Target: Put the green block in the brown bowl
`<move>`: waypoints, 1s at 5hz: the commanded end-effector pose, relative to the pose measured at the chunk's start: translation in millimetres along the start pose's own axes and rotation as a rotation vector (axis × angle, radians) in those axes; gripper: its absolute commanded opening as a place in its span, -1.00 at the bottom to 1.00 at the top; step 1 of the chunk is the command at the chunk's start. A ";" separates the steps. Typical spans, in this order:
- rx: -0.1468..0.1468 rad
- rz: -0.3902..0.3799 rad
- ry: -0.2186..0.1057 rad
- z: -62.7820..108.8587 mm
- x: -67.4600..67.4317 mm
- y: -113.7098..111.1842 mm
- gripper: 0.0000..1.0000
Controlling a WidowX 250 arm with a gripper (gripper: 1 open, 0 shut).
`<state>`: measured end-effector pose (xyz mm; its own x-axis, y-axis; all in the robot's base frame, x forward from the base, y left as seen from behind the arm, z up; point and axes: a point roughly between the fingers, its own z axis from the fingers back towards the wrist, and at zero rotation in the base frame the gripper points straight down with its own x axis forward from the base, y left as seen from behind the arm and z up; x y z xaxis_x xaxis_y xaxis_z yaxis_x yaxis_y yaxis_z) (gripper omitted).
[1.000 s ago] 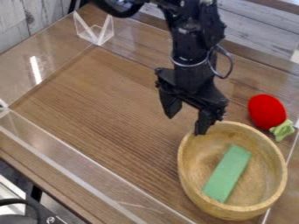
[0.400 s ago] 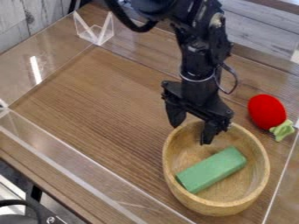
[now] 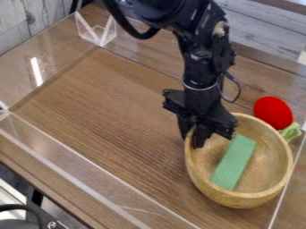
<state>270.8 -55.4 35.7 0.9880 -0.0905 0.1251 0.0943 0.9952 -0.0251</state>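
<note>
Camera view: the claw (image 3: 203, 136) is seen pointing straight down with its fingers closed on the far-left rim of the bowl (image 3: 253, 190). The green block (image 3: 234, 162) is seen lying tilted inside the bowl. A red toy (image 3: 274, 110) is placed just beyond, on the table (image 3: 96, 107).

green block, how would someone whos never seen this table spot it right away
Start at the wooden table and go to its near right corner, where a brown bowl sits just below the gripper. The green block lies inside it: a flat, long bar, unlike the round red toy behind the bowl.
</note>
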 end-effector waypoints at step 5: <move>-0.001 -0.116 -0.018 30.7 11.5 12.7 1.00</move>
<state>270.2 -42.1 48.6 0.9770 -0.1993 0.0764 0.2011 0.9794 -0.0162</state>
